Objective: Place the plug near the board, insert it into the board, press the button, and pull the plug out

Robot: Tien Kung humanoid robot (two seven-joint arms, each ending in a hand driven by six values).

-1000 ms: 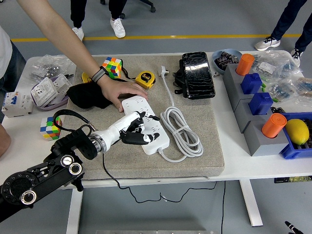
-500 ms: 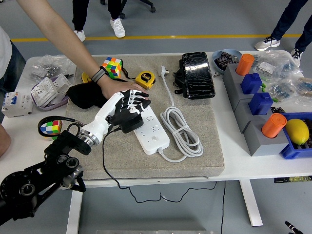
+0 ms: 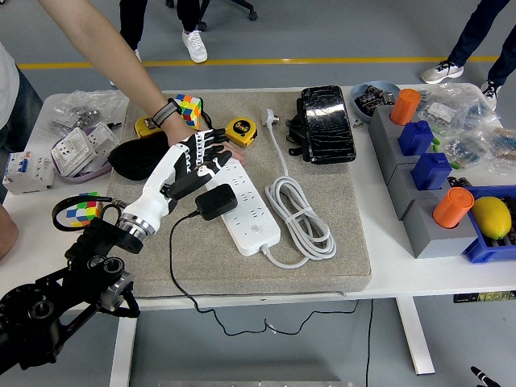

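The black plug (image 3: 214, 200) sits on the white power strip (image 3: 246, 205), just below and right of the robot's left hand (image 3: 197, 159), whose fingers are spread over the strip's far end, holding nothing. A person's hand (image 3: 226, 155) rests there too, mostly hidden. The strip lies on a beige mat (image 3: 339, 242) on the white table (image 3: 403, 262); beyond is grey floor
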